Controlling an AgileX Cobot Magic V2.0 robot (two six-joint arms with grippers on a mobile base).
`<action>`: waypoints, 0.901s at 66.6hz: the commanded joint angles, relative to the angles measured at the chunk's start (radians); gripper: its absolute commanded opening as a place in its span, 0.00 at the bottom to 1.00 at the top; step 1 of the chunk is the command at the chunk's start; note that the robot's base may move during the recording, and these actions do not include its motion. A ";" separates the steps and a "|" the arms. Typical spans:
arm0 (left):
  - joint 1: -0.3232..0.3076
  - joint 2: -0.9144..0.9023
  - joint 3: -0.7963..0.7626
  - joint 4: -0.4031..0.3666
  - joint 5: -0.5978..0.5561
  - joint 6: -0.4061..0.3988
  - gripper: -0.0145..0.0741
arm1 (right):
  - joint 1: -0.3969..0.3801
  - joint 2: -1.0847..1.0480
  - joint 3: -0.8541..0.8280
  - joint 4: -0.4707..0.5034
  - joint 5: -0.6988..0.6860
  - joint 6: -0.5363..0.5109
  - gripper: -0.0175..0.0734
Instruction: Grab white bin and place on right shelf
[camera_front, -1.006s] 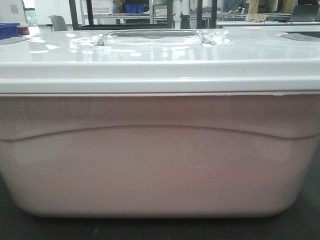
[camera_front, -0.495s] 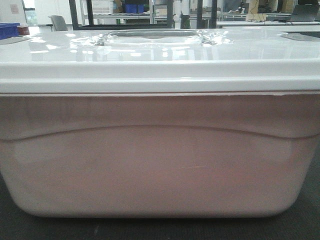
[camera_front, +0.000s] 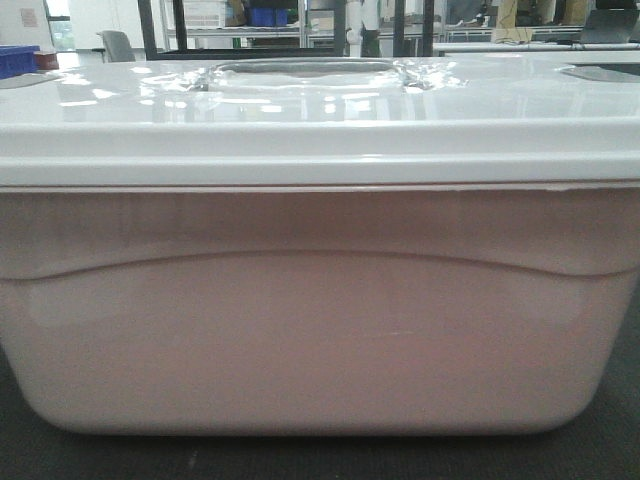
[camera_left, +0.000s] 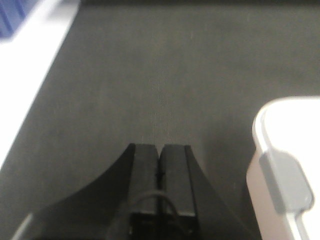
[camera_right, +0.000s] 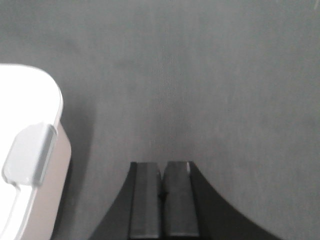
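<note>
Bin (camera_front: 320, 330) sits on the dark mat (camera_left: 150, 75), lid (camera_front: 320, 110) on, filling my front view | left claw (camera_left: 159, 152) clenched on nothing, bin just off to its right | right claw (camera_right: 162, 172) same deal, pinched empty, bin just to its left | neither touching it | blue crate (camera_front: 18, 60) far back left

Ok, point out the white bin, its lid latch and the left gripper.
white bin (camera_front: 320, 340), front view, side wall.
lid latch (camera_right: 30, 152), right wrist view, clip face.
left gripper (camera_left: 160, 148), left wrist view, between shut fingers' tips.
</note>
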 joint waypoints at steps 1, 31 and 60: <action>-0.001 0.092 -0.091 -0.012 0.070 0.000 0.02 | -0.001 0.105 -0.105 0.000 0.046 -0.010 0.25; -0.001 0.459 -0.172 -0.246 0.222 0.000 0.02 | -0.001 0.379 -0.174 0.062 0.177 -0.010 0.25; -0.001 0.520 -0.172 -0.219 0.166 0.000 0.02 | -0.001 0.506 -0.174 0.088 0.221 -0.012 0.25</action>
